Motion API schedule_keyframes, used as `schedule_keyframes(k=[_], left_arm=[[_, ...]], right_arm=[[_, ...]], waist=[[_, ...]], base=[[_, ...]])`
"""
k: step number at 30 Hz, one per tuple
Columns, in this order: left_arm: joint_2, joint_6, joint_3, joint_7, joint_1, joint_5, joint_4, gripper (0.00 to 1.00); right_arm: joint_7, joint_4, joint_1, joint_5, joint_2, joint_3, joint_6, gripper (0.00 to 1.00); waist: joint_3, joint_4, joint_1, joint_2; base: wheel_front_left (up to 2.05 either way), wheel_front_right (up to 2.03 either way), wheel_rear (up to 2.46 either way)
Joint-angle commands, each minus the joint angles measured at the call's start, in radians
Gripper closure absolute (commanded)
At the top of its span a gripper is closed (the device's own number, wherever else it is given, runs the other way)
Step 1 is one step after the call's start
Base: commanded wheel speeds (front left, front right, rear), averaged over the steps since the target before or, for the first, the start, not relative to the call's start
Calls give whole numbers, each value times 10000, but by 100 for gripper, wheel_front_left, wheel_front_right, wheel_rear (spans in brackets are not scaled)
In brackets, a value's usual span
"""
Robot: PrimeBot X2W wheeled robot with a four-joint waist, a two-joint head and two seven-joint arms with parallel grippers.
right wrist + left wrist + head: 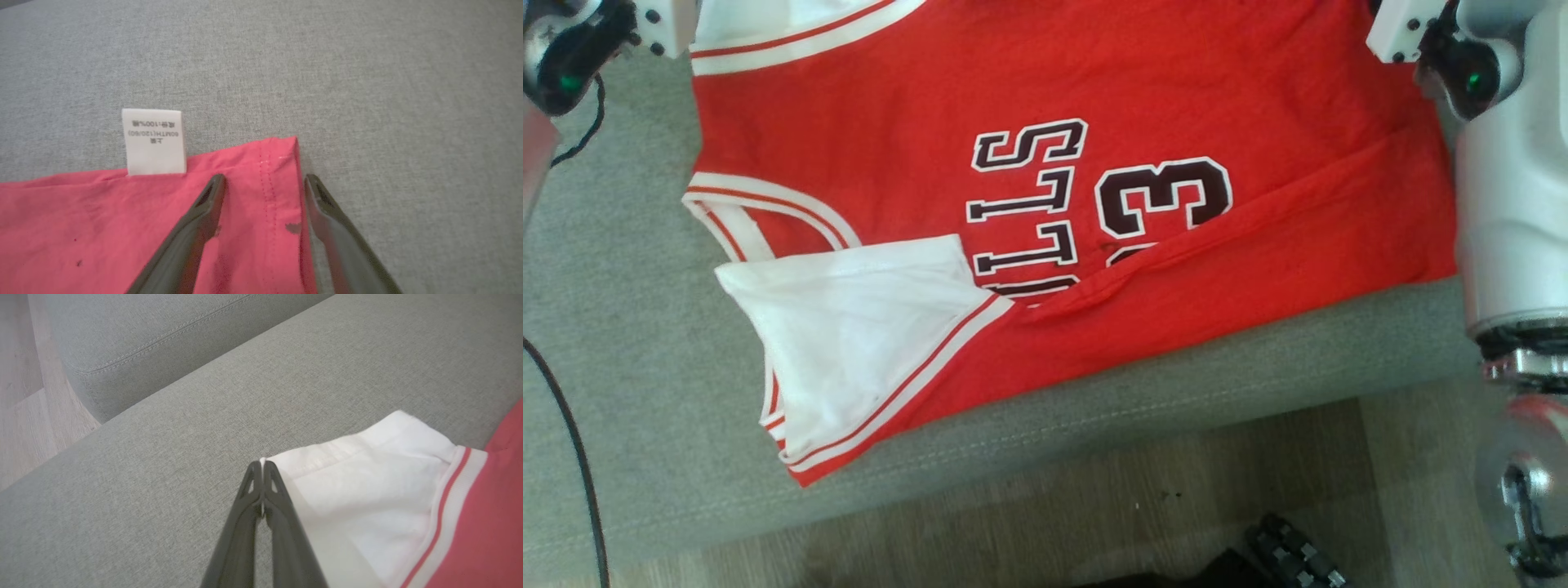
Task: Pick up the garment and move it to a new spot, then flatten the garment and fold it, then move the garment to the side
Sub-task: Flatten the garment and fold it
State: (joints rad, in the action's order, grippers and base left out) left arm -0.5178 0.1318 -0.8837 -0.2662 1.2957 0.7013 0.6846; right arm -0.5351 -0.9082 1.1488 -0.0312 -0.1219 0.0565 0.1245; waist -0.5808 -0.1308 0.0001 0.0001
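The garment [1094, 163] is a red jersey with white trim and dark lettering, spread over a grey cushion [621, 327]. Its near edge is folded over, showing a white inside flap [849, 327]. In the left wrist view my left gripper [262, 463] is shut, pinching the corner of a white part of the garment [367, 498], with a sliver of white cloth between the fingers. In the right wrist view my right gripper [264, 179] is open, its fingers on either side of the stitched red hem corner [282, 163], just over the cloth.
A white care label [154, 141] sticks out from the red hem. The cushion's front edge [1094, 416] drops to a wooden floor [1094, 506]. A black cable [572, 441] runs down the left. A dark ribbed object [1290, 555] lies on the floor.
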Motion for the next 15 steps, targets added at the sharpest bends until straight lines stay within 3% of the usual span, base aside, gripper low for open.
schedule_keyframes(k=[1,15], left_arm=[[-327,-12,313,69,571,46,-169,100],[-374,-12,-593,333,974,590,133,100]], right_arm=[[-13,311,315,-112,37,-86,62,0],[117,-787,1321,-877,-85,238,62,0]], waist=[[3,22,-1,-1],[-59,237,-1,-1]], base=[[0,0,0],[0,0,0]])
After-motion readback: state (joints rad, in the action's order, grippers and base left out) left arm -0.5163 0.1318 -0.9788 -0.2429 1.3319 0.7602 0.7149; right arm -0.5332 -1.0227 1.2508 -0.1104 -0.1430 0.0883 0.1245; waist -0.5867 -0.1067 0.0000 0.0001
